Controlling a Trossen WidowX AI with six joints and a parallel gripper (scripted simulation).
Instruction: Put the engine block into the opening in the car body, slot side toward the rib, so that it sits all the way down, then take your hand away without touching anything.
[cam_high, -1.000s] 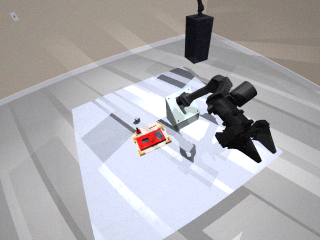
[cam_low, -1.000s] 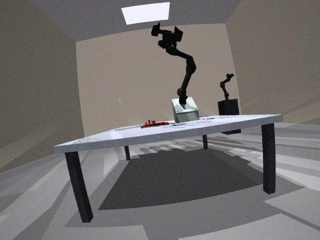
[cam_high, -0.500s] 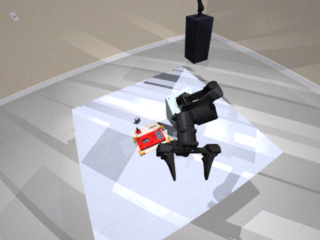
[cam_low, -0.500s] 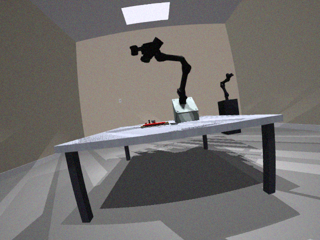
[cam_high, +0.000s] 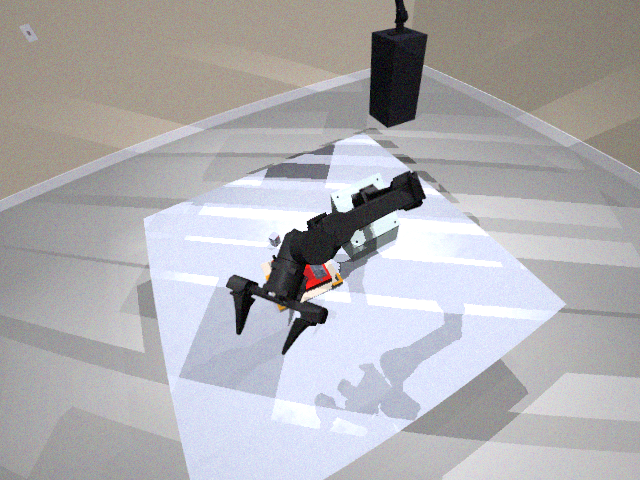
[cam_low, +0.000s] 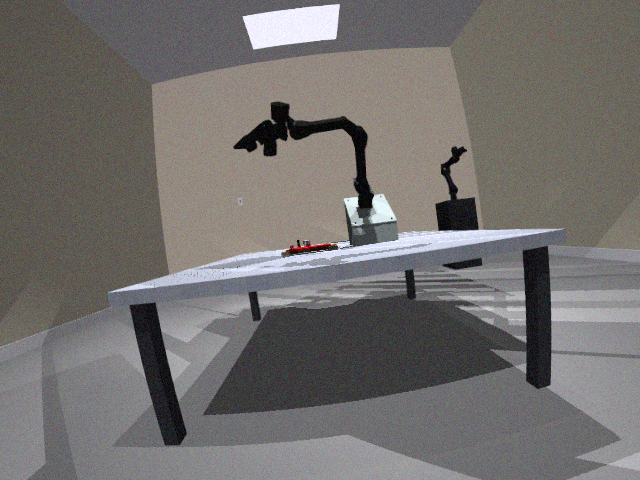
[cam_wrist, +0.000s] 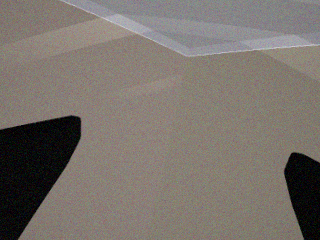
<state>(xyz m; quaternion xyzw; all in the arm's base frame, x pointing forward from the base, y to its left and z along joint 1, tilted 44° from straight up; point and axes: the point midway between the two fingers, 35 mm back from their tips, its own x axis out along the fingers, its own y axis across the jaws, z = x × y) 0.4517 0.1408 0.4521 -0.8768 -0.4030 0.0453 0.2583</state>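
Note:
The red car body (cam_high: 313, 282) (cam_low: 316, 248) lies in a cream holder (cam_high: 316, 293) with orange corners on the table. The arm covers its left part and the opening in the top view; the exterior view is too low to show the opening. A small grey block (cam_high: 273, 239) (cam_low: 306, 243), which looks like the engine block, is beyond the holder, outside the car body; its slot side cannot be made out. My gripper (cam_high: 261, 343) (cam_low: 242, 148) (cam_wrist: 184, 145) is open and empty, high above the table. The wrist view shows neither car body nor block.
The pale green base box (cam_high: 385, 224) (cam_low: 373, 232) carries the arm, right of the holder on the white table (cam_high: 217, 413) (cam_low: 330, 272). Behind the table, a black pedestal (cam_high: 395, 77) (cam_low: 457, 214) carries another small arm (cam_low: 448, 173). The wrist view shows wall and a floor edge.

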